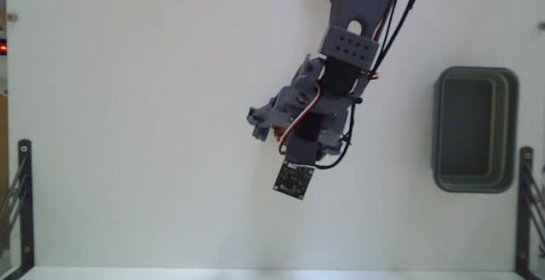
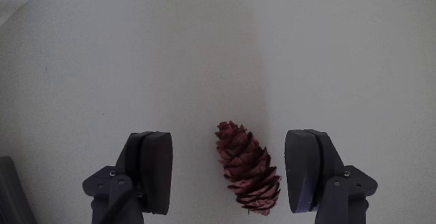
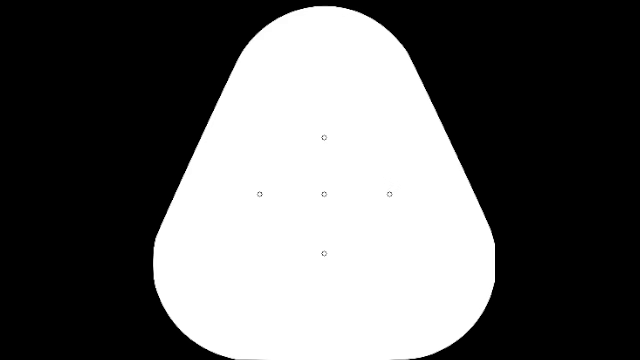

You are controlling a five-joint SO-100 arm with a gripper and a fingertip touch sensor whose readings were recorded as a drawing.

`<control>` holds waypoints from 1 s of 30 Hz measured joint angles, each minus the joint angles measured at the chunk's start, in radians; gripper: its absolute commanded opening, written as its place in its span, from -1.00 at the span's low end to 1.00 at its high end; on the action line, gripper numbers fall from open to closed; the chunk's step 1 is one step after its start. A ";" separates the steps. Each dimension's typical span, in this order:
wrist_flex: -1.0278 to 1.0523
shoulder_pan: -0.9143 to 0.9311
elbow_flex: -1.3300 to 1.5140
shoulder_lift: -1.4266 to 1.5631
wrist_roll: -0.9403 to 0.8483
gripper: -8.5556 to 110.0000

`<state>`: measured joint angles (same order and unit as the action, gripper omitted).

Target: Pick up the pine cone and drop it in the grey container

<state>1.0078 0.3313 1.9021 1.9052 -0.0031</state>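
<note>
Item count: one pine cone (image 2: 246, 176), positioned between the jaws in the wrist view. One grey container (image 1: 475, 129), well apart from the jaws in the fixed view. One arm (image 1: 341, 67).

Pine cone (image 2: 246, 167): small, reddish-brown, scaly, lying flat on white table in wrist view. Grey container (image 1: 511, 127): rect. slate tub, upright, w/ dark inside, far right in fixed view.
</note>
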 measured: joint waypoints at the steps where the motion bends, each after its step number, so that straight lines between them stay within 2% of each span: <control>1: -0.006 0.000 0.006 0.000 0.000 1.00; 30: -0.252 0.000 0.227 0.000 -0.002 1.00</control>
<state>0.7563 0.3313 2.1292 1.9052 -0.0046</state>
